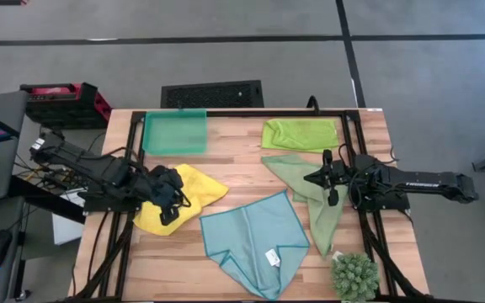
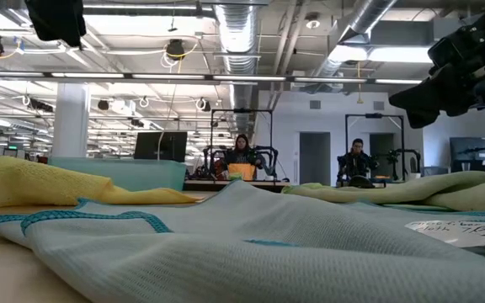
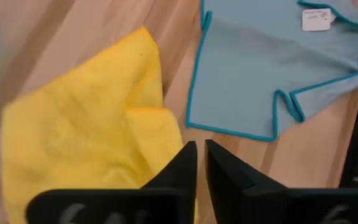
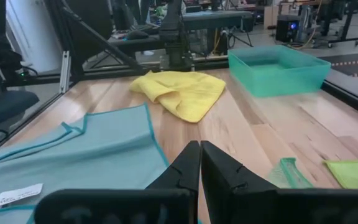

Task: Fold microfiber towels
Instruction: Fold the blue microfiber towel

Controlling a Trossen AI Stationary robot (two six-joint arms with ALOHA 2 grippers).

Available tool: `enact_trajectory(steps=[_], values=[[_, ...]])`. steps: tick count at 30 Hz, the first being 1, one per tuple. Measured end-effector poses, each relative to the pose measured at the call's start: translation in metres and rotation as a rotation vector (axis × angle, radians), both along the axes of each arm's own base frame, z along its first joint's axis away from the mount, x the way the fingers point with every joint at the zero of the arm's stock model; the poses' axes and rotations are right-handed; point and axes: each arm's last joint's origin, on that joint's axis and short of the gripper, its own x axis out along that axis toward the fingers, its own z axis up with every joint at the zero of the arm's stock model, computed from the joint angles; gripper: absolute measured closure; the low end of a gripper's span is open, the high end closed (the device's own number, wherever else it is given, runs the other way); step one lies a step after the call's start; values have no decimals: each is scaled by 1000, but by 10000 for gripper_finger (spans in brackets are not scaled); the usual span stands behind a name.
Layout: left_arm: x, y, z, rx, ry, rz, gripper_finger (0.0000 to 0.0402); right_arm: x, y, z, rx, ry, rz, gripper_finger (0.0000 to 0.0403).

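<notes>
The soft, floppy yellow microfiber towel (image 1: 188,192) should lift easily by a corner; beside it, the left gripper (image 3: 201,163) hovers nearly clenched, empty.

Evenly lit from above, bright throughout. Only soft, short shadows under the arms on the wooden table (image 1: 251,181) in the high view. Strong glare from ceiling strip lights (image 2: 226,77) in the low view, leaving the gripper parts at the upper corners as dark silhouettes. Blurred there in the near foreground, where the light blue towel (image 2: 251,244) fills the lower part; sharper in the room beyond. Slightly soft on the yellow towel (image 3: 86,124) in the left wrist view.
</notes>
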Motion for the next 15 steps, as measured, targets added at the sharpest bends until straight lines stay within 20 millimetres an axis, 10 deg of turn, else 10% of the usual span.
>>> enact_trajectory(steps=[15], values=[[23, 1, -22, 136, 100, -156, 301, 0, 4, 46, 192, -136, 20, 375]])
